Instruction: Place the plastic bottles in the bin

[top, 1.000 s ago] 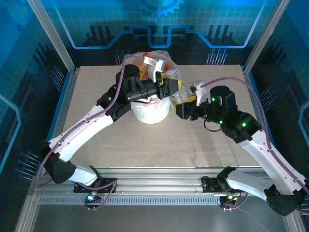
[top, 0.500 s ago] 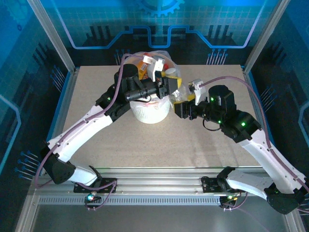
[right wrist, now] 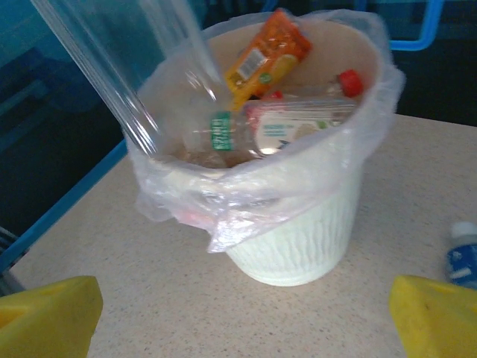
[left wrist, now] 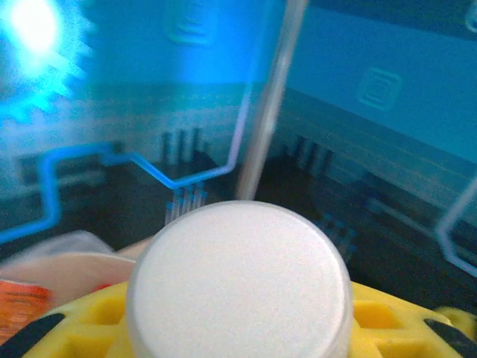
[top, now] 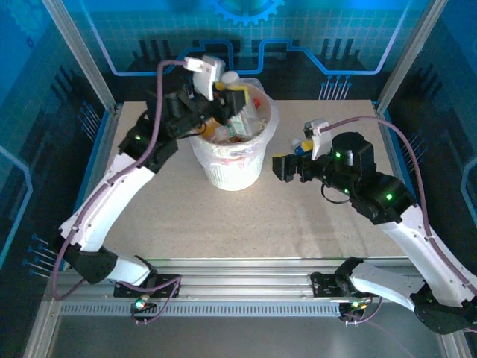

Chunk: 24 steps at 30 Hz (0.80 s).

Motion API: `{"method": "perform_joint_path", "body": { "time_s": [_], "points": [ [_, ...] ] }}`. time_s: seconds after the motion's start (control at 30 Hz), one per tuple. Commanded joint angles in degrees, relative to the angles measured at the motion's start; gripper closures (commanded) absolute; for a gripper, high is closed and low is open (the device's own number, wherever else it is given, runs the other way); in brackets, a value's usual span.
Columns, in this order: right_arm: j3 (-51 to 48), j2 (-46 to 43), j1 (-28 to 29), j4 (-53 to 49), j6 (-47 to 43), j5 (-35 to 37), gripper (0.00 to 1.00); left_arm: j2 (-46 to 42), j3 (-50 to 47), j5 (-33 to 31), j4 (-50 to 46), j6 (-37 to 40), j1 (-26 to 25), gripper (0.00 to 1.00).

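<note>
While several bottles (right wrist: 268, 63) already lie in the bin (top: 231, 168), which stands near the middle of the far edge of the bench (top: 149, 201), the job looks close to done but not finished. The left claw (top: 229, 91) hangs over the bin's rim, clamped on 1 white-capped bottle (left wrist: 238, 276), not yet dropped. The right claw (right wrist: 242, 309) stands wide and empty beside the bin. 1 blue-labelled bottle (right wrist: 463, 257) lies on the bench toward its right edge. Count: 1 bin, at least 3 bottles inside, 1 held, 1 loose.

Cool blue backlight washes our views (a flare burns out the left wrist's corner); we find the white-capped clear plastic bottle (left wrist: 238, 283) close and blurred.
</note>
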Motion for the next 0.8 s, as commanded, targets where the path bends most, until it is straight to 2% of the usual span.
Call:
{"method": "perform_joint_path", "body": {
  "time_s": [0.0,0.13,0.3,0.47,0.77],
  "points": [
    [2.6,-1.0,0.6,-4.4,3.3,9.1,0.00,2.2,6.0,-4.5,-7.3,5.3,2.9,1.00],
    [4.9,1.1,0.0,-9.6,5.3,13.7,0.00,6.5,13.7,-5.5,-15.3,7.9,6.1,1.00],
    [8.0,5.8,-3.7,-15.7,7.2,14.2,0.00,12.8,21.4,-5.9,-24.1,9.2,9.4,1.00],
    [7.9,9.8,-9.6,-17.4,7.9,7.9,0.00,17.8,25.8,-6.2,-28.7,10.3,11.9,1.00],
    [3.8,11.9,-22.1,-17.7,7.0,-0.1,0.00,25.4,33.7,-5.0,-39.3,10.9,14.4,1.00]
  ]
}}
